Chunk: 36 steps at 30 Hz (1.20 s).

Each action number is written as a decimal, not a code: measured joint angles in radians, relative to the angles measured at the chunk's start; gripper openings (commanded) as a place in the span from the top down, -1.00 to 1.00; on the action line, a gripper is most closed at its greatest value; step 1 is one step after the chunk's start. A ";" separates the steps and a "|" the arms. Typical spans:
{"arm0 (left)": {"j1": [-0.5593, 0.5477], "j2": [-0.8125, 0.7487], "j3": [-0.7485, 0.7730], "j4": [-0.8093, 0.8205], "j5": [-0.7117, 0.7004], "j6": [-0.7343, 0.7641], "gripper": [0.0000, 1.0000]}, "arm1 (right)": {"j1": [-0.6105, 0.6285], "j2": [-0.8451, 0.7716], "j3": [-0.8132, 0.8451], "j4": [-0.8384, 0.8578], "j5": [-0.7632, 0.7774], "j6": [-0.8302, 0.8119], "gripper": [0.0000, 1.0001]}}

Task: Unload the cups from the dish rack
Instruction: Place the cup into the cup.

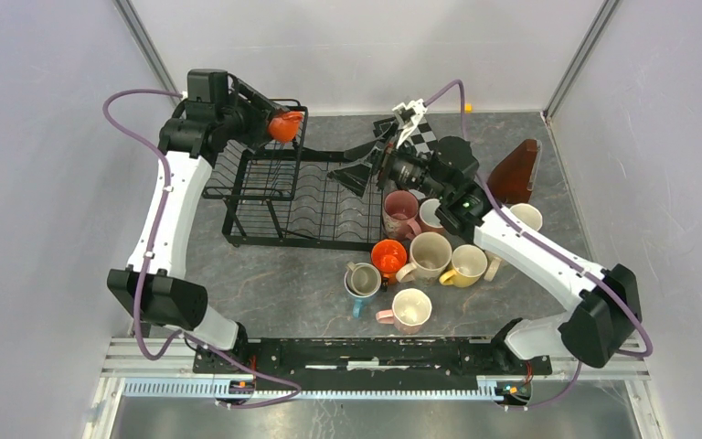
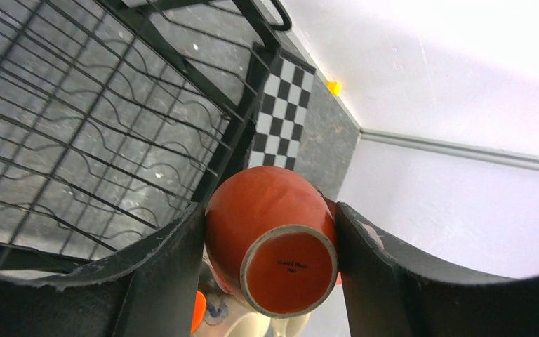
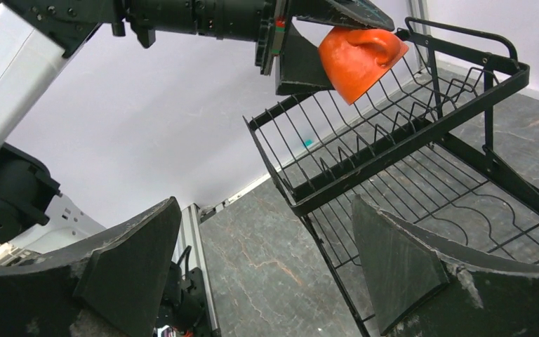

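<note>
An orange round-bodied ceramic mug (image 3: 359, 57) is gripped across its belly by the left gripper (image 2: 270, 210), one black finger pressed to each side and the base turned toward the wrist camera. It is held up at the top rim of the taller basket end of the black wire dish rack (image 1: 283, 197); contact with the wires cannot be judged. The right gripper (image 3: 265, 203) is seen spread wide with nothing between its fingers, near the rack's low tray end. The other ceramic mugs (image 1: 430, 254) are clustered on the grey marbled table (image 1: 274, 283), just right of the rack.
</note>
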 measured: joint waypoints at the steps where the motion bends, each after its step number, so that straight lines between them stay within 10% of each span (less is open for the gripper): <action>1: 0.000 -0.010 -0.018 0.013 0.019 -0.012 0.12 | -0.001 0.015 0.005 0.015 -0.004 0.010 -0.93; 36: -0.066 -0.100 -0.260 0.274 0.292 -0.243 0.12 | -0.029 0.343 0.159 0.334 0.006 0.190 -0.42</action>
